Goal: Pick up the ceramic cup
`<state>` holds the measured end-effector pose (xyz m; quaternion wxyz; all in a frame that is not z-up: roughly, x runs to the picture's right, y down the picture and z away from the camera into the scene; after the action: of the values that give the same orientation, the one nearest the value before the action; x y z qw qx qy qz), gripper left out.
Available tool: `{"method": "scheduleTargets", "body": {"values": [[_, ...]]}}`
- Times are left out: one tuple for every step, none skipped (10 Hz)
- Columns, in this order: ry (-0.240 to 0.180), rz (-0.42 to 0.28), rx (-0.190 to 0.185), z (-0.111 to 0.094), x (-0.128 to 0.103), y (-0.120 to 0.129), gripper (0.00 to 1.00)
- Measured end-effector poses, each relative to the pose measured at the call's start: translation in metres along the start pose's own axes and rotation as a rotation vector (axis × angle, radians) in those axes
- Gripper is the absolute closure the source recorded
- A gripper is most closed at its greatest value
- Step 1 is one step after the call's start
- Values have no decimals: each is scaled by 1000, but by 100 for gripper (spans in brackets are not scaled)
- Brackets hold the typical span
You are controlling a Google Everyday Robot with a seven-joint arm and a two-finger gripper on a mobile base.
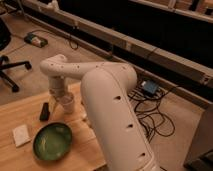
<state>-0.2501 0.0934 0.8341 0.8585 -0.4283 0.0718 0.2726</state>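
On the wooden table (20, 114): one ceramic cup (67, 103), one green plate (52, 141), one flat white square (21, 135), one small dark object (45, 111). My one gripper (59, 96) hangs left of centre, just above the cup. Floor: one office chair (7, 60) at left edge, one cable tangle (150, 107) at right.

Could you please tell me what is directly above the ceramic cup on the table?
The gripper hangs over the ceramic cup, its wrist covering the cup's left rim. The cup's inside is hidden.
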Motion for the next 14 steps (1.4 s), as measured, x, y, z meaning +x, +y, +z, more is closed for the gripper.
{"method": "scheduleTargets", "body": {"values": [[0, 16, -12, 4, 0, -5, 30], [1, 22, -16, 5, 0, -7, 38], [3, 26, -19, 5, 0, -9, 51], [5, 28, -20, 5, 0, -10, 61], [7, 27, -19, 5, -1, -10, 73], [8, 27, -17, 5, -1, -10, 80], [8, 26, -11, 3, -1, -9, 93], [10, 32, -2, 2, -1, -10, 99], [12, 39, 7, 0, 0, -10, 100], [7, 42, 16, -4, -1, -9, 100], [-7, 38, 9, -10, -4, -10, 100], [-20, 36, 4, -22, -5, -10, 100], [-29, 34, 2, -35, -6, -9, 100], [-46, 32, -1, -58, -7, -7, 100]]}}
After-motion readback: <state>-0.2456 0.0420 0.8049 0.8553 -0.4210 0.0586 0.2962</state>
